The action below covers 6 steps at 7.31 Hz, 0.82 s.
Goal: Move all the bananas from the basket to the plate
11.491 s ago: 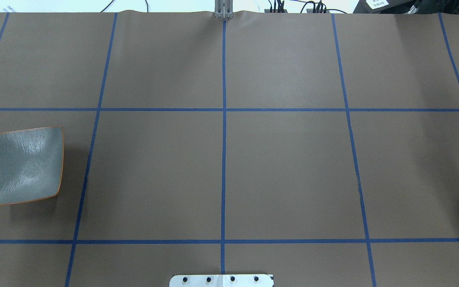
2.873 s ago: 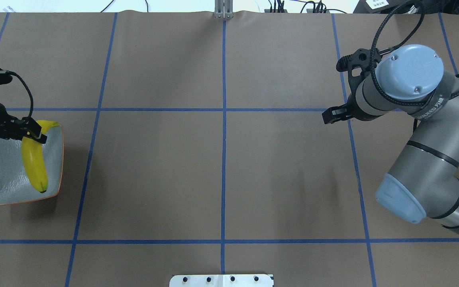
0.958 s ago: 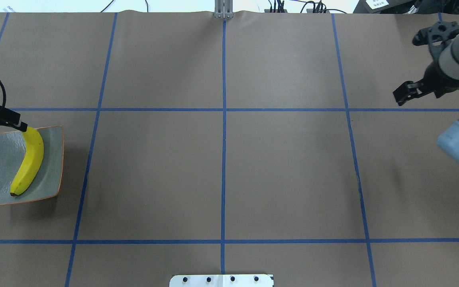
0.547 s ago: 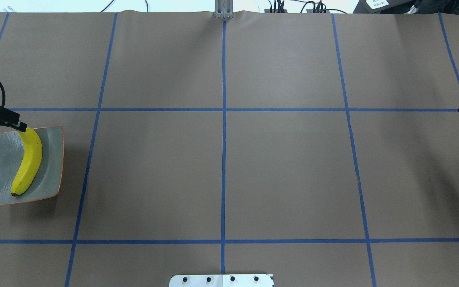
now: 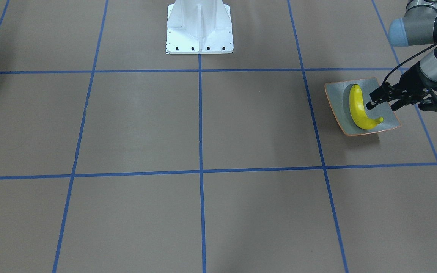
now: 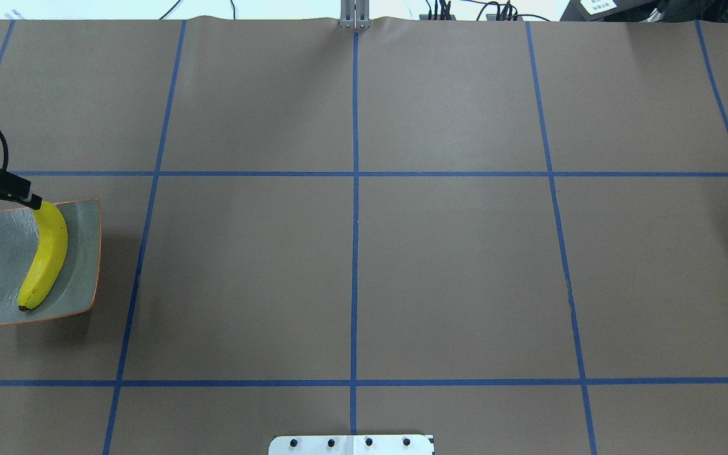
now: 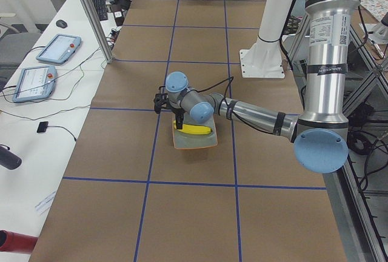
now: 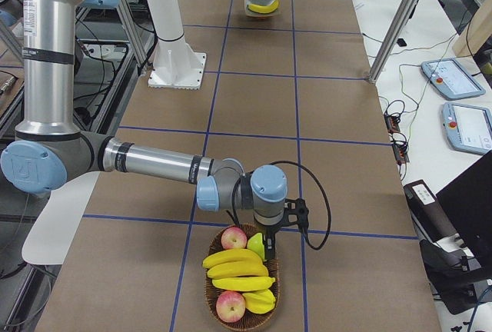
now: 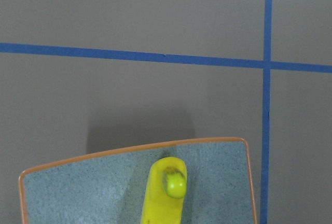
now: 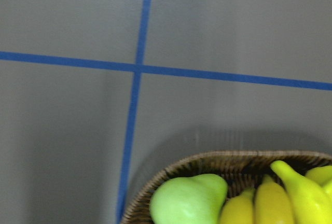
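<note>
One banana (image 6: 45,259) lies on plate (image 6: 83,272), left fingers (image 6: 26,197) spread at 12 o'clock; right fingers (image 8: 269,249), also spread, should straddle basket's (image 8: 208,290) top banana (image 8: 231,258) mid-length.

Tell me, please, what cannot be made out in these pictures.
- Right gripper: seen only in the exterior right view.
- Basket: cut off by the right wrist view's bottom edge.
- Left gripper: partly cut off by the overhead view's left edge.

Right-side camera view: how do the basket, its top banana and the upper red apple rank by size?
1. basket
2. banana
3. apple
They lie together, so nearness plays little part.
</note>
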Available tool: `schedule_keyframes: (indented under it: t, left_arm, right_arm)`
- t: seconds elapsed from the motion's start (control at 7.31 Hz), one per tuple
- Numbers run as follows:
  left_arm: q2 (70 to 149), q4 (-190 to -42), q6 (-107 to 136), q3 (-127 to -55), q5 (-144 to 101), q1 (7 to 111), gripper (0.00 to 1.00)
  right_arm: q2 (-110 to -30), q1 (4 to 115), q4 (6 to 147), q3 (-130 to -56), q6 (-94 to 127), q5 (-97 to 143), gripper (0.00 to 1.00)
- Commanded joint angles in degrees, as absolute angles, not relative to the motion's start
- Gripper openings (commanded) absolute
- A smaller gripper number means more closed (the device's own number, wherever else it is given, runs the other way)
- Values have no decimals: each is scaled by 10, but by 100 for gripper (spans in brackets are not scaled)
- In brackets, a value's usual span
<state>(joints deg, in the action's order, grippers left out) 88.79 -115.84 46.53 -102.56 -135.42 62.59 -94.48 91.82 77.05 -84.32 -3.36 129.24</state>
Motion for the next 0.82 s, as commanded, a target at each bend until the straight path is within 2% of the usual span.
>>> schedule_keyframes:
  t: [0.0, 0.27, 0.68]
  left_arm:
    - [889, -1158, 465, -1024, -1354, 626, 100]
    - [889, -1158, 465, -1023, -1354, 626, 100]
    - [887, -1159, 465, -1024, -1354, 626, 100]
  right_arm:
    - [-895, 960, 769, -735, -90, 1322, 100]
    - [-881, 972, 769, -697, -92, 1344, 99]
    - [-867, 992, 769, -630, -91, 1406, 93]
